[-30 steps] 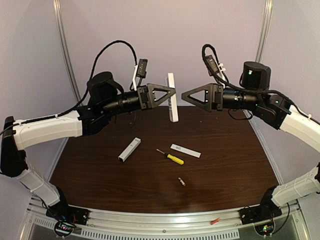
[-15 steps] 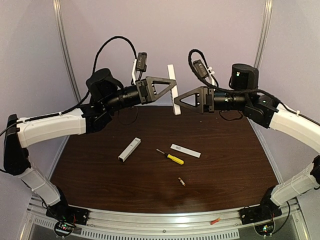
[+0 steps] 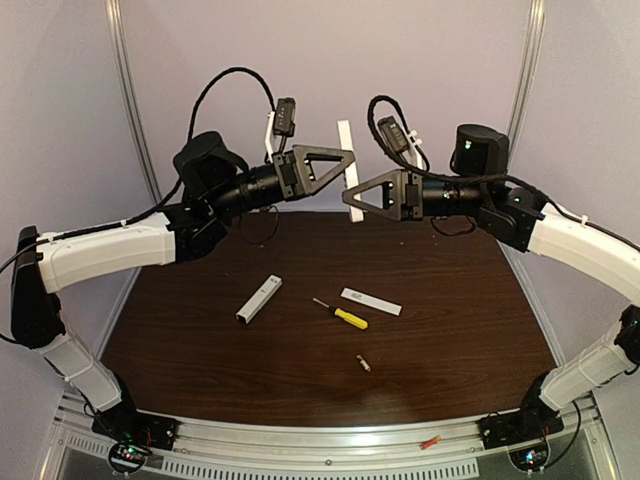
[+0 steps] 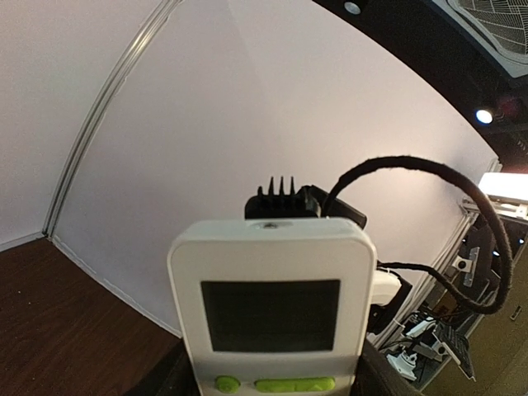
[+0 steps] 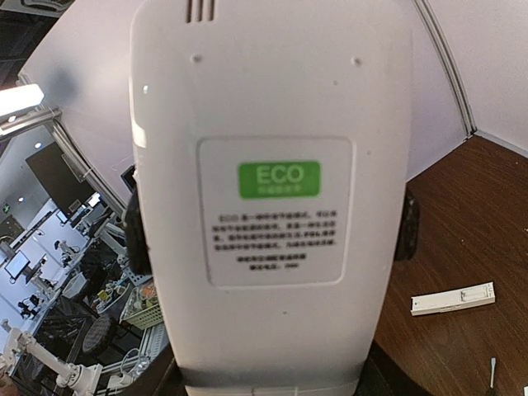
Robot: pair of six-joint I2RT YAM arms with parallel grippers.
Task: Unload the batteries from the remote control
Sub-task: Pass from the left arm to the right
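The white remote control (image 3: 346, 140) stands upright in the air above the table's far side. My left gripper (image 3: 350, 162) is shut on its middle; its screen and green buttons fill the left wrist view (image 4: 272, 305). My right gripper (image 3: 347, 200) sits at the remote's lower end with its jaws against both sides. The remote's back with a green ECO label fills the right wrist view (image 5: 272, 231). One tiny gold battery (image 3: 363, 364) lies on the table near the front. No other battery shows.
On the dark wooden table (image 3: 470, 330) lie a white bar (image 3: 259, 298), a yellow-handled screwdriver (image 3: 340, 315) and a flat white cover (image 3: 371, 301). The bar also shows in the right wrist view (image 5: 454, 299). A small red item (image 3: 430, 441) lies on the front rail.
My right gripper has moved left onto the remote's lower end. My left gripper has lifted the remote a little higher. The things on the table have not moved.
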